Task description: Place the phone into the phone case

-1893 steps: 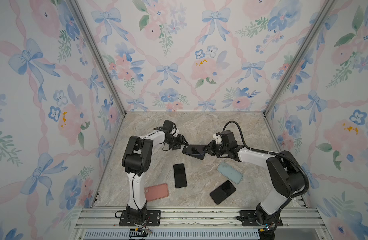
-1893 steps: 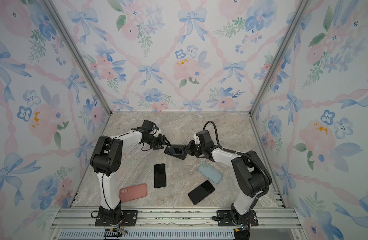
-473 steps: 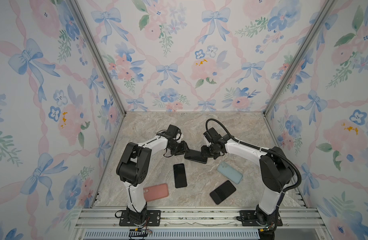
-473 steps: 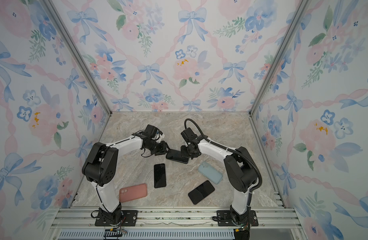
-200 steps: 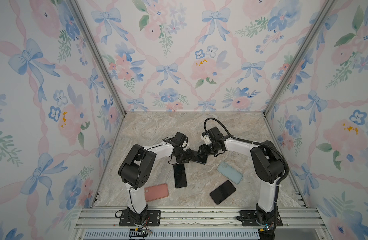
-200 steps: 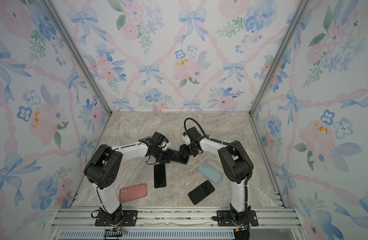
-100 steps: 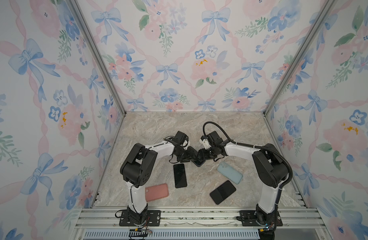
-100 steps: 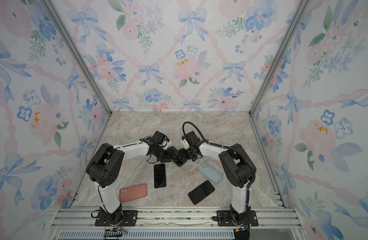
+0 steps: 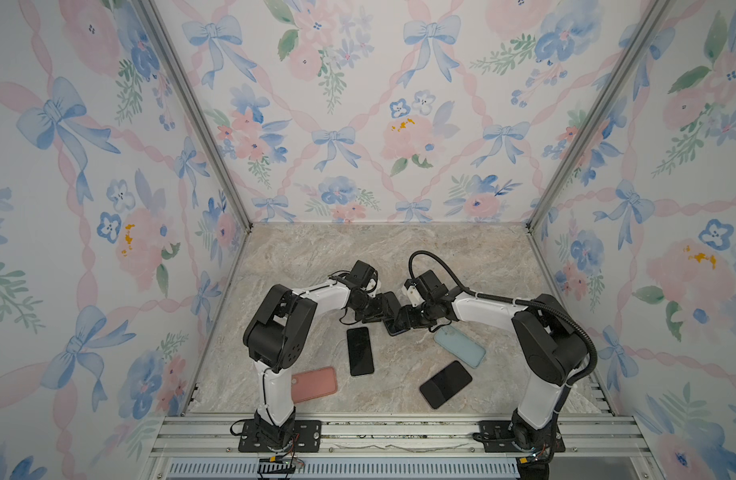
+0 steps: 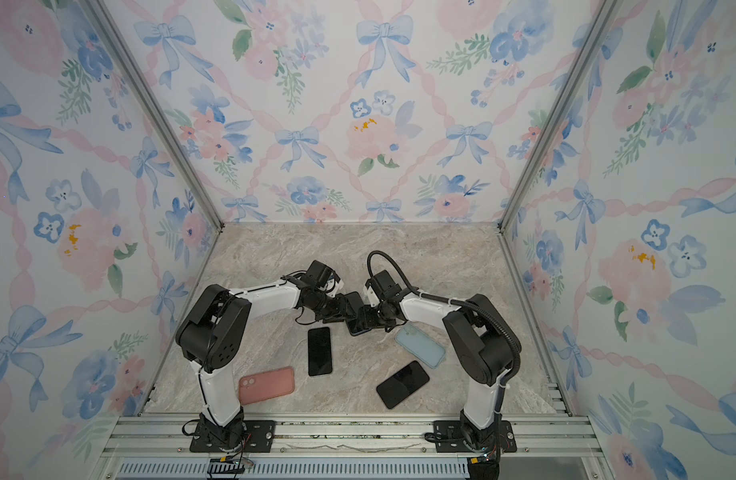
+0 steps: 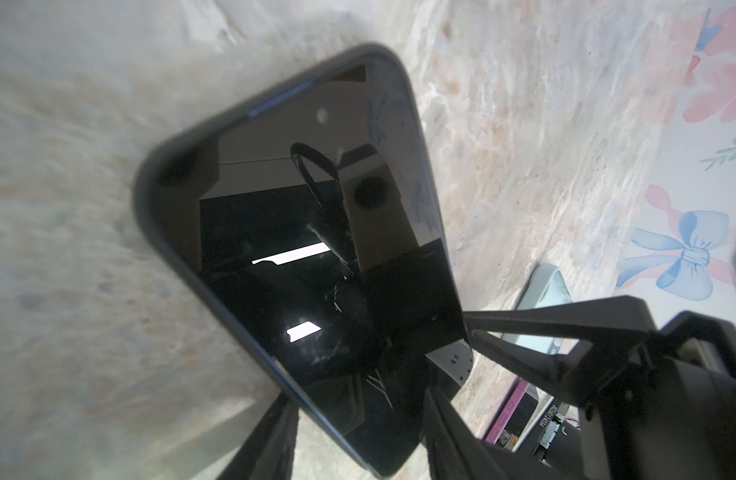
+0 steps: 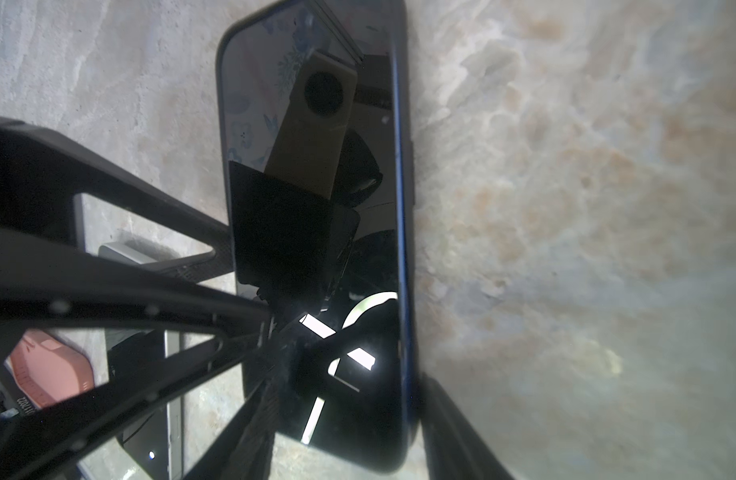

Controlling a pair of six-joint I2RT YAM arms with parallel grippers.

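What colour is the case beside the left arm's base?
The case is salmon pink; a top view shows it best.

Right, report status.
Grip: left gripper and right gripper are part open at the phone. A dark blue case rims it. Nearby, apart: black phone, light blue case.

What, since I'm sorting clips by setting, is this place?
Likely a robot test booth: two white-and-black robot arms bolted to an aluminium rail, floral wallpapered walls boxing in a marble-look tabletop.

marble tabletop [image 9: 316, 257]; floral bow-print walls [image 9: 358, 124] on three sides; aluminium rail [image 9: 399, 432] along front edge.
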